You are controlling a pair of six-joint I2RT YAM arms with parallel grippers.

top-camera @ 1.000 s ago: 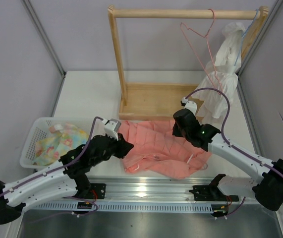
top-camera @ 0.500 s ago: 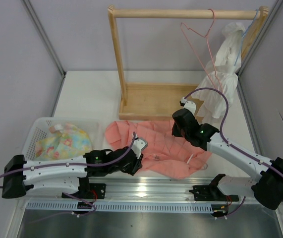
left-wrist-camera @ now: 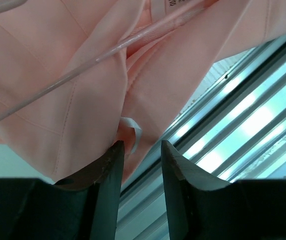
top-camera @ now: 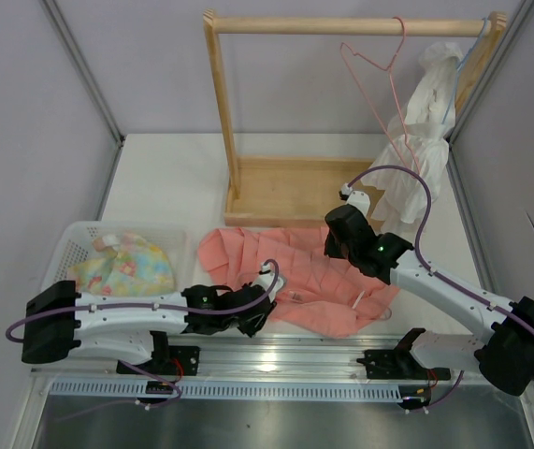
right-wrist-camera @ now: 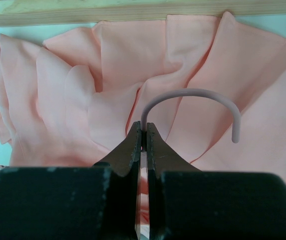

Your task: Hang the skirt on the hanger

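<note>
Salmon skirt (right-wrist-camera: pixel 107 60) beneath right tool (right-wrist-camera: pixel 141 127), its tips tight around the hanger (right-wrist-camera: pixel 193 91)

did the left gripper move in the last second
Yes. The left gripper moved toward the silver metal rail, now at the hem of the salmon-pink pleated skirt.

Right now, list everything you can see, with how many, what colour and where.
table: one, white, underneath
skirt: one, salmon pink, crumpled near front
held hanger: one, pink, lying on the skirt
rack: one, wooden, at table's far side
spare hanger: one, pink, hooked on the rack's rail
white garment: one, white, hanging at rail's right end
basket: one, white, near left
patterned cloth: one, pastel, in the basket
left arm: one, white, jaws open at skirt's edge
right arm: one, white, jaws shut on held hanger
</note>
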